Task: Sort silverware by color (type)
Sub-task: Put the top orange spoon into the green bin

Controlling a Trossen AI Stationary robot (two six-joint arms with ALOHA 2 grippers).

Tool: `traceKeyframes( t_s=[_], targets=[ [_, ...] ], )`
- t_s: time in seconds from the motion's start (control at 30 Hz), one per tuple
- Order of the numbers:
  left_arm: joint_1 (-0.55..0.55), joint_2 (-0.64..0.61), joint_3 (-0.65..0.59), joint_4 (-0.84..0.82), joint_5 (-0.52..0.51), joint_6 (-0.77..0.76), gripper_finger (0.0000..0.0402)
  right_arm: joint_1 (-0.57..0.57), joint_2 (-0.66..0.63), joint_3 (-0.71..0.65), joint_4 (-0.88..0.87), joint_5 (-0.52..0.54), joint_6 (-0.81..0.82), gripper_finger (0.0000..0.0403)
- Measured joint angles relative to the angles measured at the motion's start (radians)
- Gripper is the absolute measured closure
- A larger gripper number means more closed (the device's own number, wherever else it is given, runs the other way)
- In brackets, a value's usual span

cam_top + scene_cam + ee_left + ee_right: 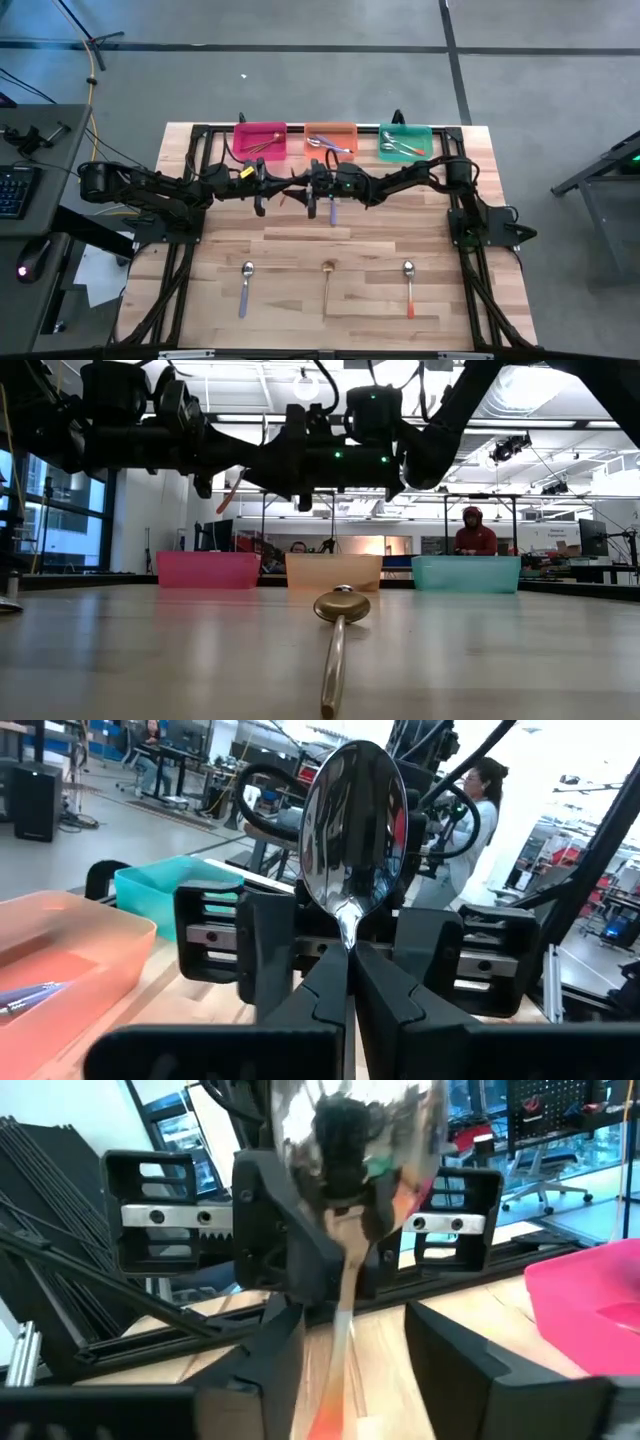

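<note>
Both arms meet mid-table, left claw [290, 193] clamped shut, right claw [322, 197] partly open.

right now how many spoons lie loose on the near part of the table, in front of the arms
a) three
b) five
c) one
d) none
a, the high view shows three in a row: a purple-blue-handled spoon, a gold spoon and an orange-handled spoon.
</note>
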Motion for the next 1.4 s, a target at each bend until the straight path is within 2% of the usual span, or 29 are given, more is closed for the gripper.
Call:
traceKeyframes(
  t_s=[0.1,0.27,0.4,0.67,0.8,0.9,1.07,1.23,1.33,1.4],
  targets=[
    [0.0,0.0,0.0,-0.001,-0.007,0.0,0.0401,0.005,0.0,0.0,-0.014,0.0,0.009,0.0285],
    [0.0,0.0,0.0,0.0,-0.014,0.005,0.0401,0.009,0.0,0.0,-0.025,0.008,-0.01,0.0387],
    [0.0,-0.001,0.001,-0.013,-0.039,-0.015,0.0395,0.008,0.0,-0.001,-0.036,0.007,-0.01,0.0385],
    [0.0,-0.001,-0.017,-0.027,-0.1,-0.02,0.0346,-0.016,-0.024,-0.004,-0.131,0.005,-0.011,0.0398],
    [0.001,-0.005,-0.031,-0.023,-0.124,-0.014,0.0333,-0.046,-0.113,-0.006,-0.346,0.002,-0.059,0.04],
    [0.001,-0.005,-0.042,-0.023,-0.136,-0.003,0.0331,-0.066,-0.207,-0.006,-0.531,0.045,-0.12,0.0401],
    [0.001,-0.005,-0.043,-0.029,-0.142,0.021,0.033,-0.114,-0.396,-0.006,-0.987,0.184,-0.252,0.0402],
    [0.001,-0.005,-0.043,-0.029,-0.137,0.031,0.033,-0.226,-0.592,-0.006,-1.531,0.459,-0.327,0.0402],
    [0.001,-0.005,-0.043,-0.029,-0.136,0.032,0.033,-0.334,-0.658,-0.006,-1.73,0.519,-0.397,0.0402],
    [0.004,-0.005,-0.043,-0.029,-0.137,0.032,0.033,-0.411,-0.669,-0.006,-1.773,0.523,-0.478,0.0402]
  ],
)
